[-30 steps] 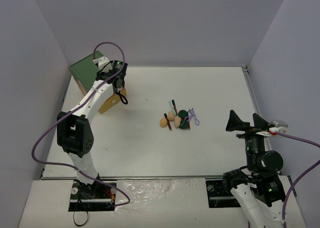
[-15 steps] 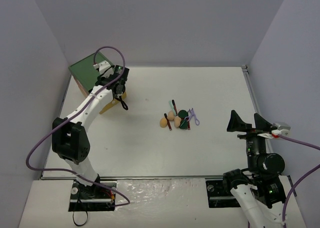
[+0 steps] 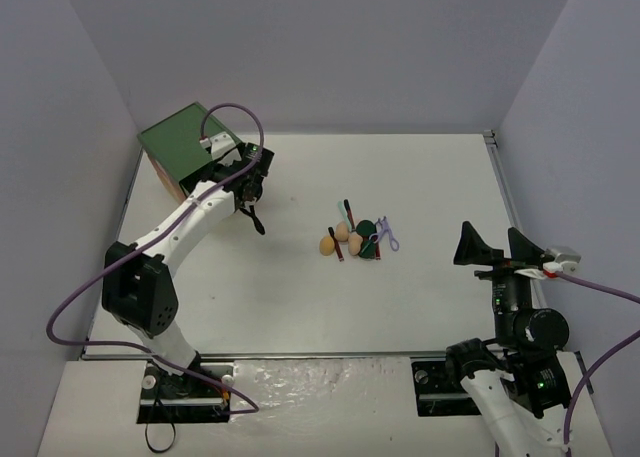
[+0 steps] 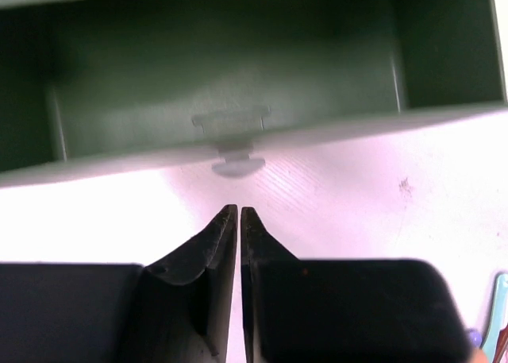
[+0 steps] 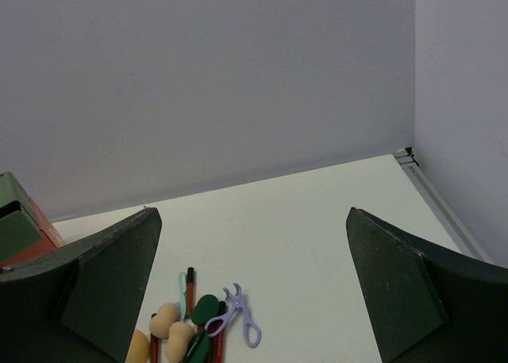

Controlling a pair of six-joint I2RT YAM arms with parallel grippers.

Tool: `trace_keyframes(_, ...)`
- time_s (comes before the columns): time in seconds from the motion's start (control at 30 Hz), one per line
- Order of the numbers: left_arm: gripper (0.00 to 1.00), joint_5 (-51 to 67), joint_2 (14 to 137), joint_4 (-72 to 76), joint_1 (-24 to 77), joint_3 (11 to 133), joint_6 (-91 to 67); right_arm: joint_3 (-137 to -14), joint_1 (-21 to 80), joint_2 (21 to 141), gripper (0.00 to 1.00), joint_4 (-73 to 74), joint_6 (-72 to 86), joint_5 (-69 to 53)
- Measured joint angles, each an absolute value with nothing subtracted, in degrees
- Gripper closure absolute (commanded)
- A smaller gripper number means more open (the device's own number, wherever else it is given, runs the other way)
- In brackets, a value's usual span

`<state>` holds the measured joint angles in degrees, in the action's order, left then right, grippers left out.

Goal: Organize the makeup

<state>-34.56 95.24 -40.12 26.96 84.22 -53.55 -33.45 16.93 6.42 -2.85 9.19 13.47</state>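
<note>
Makeup (image 3: 358, 237) heaped well right of the green-topped box (image 3: 180, 142); with left gripper (image 4: 238, 214) pressed together on nothing just before the box's open drawer (image 4: 238, 69) and right gripper (image 3: 497, 245) spread wide, better to part the left one first, then lift one item only.

Soft, even overhead light with faint shadows on the white table (image 3: 300, 297), top view sharp, left wrist view pink-washed with glare and a dim, blurred drawer (image 4: 230, 85), right wrist view shows the makeup (image 5: 205, 307) fairly crisp.
</note>
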Motion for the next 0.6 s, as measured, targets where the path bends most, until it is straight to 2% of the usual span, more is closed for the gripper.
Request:
trace_keyframes(0.07, 0.95, -34.62, 94.78, -40.53, 27.82, 83.92, -54.1, -33.43, 16.93, 6.32, 0.0, -2.85, 9.19, 13.47)
trace_keyframes(0.13, 0.9, -34.73, 94.31, -40.95, 28.67, 83.72, -54.61, -33.41, 16.93, 6.22, 0.0, -2.85, 9.19, 13.47)
trace_keyframes(0.23, 0.77, -34.98, 93.41, -41.52, 29.68, 83.61, -55.2, -33.41, 16.93, 5.92, 0.0, -2.85, 9.19, 13.47)
trace_keyframes(0.47, 0.37, -35.04, 90.38, -42.37, 30.33, 84.28, -52.18, -33.35, 16.94, 5.39, 0.0, -2.87, 9.19, 13.45)
trace_keyframes(0.6, 0.24, -33.62, 88.95, -42.02, 29.77, 88.0, -43.09, -33.28, 16.99, 5.39, 0.0, -2.85, 9.19, 13.31)
